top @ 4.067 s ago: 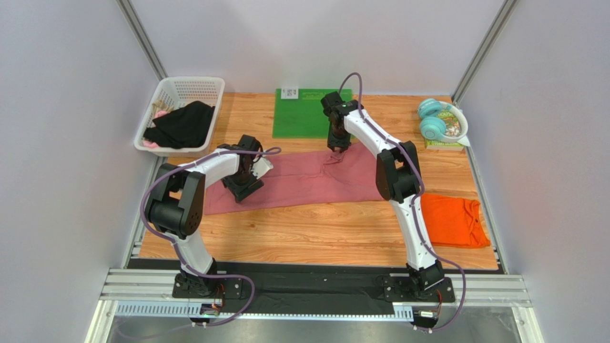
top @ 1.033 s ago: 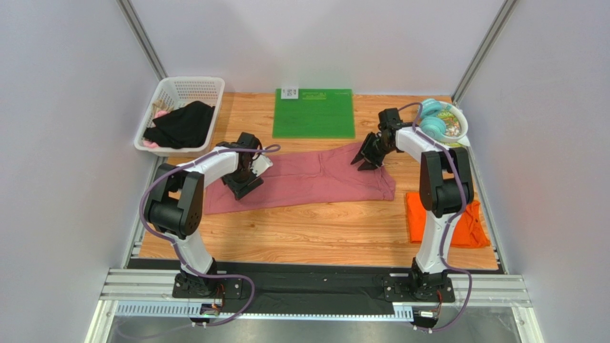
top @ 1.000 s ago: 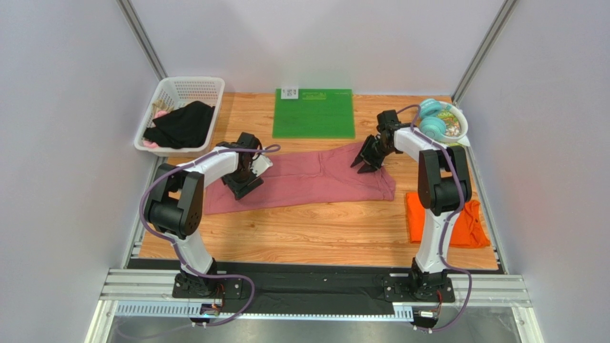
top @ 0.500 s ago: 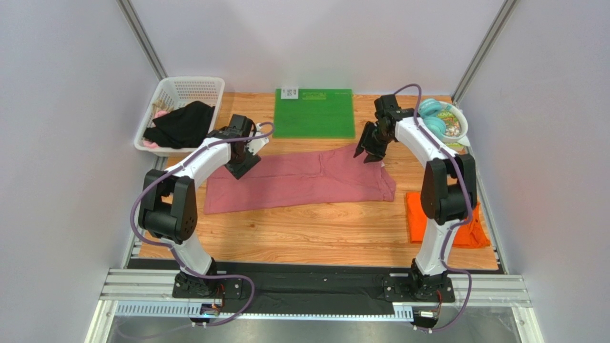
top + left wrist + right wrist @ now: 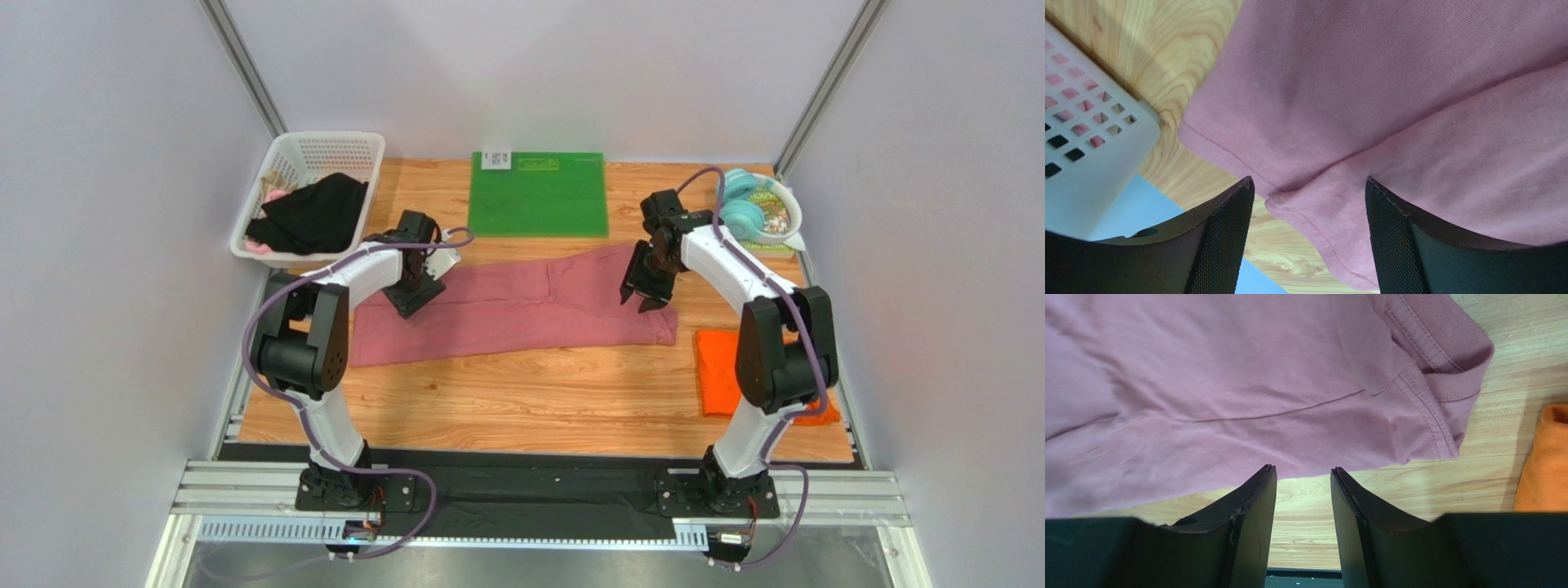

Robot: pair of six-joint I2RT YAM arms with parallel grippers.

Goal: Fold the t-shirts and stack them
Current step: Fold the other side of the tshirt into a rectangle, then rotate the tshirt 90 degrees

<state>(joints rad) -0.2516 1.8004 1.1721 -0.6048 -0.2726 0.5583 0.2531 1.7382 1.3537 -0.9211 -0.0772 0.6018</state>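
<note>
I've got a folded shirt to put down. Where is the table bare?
Widest: the near strip between the pink shirt and the front edge, left of the orange shirt. A smaller patch between basket and mat. Crowded: the middle, where the left claw and right claw hang over the pink shirt's ends, and the far right by the headphones.

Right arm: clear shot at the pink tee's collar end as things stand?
Likely yes. The right gripper is open right over that end of the pink t-shirt, with its collar just ahead and nothing lying on it. The orange t-shirt lies apart, off to the side.
</note>
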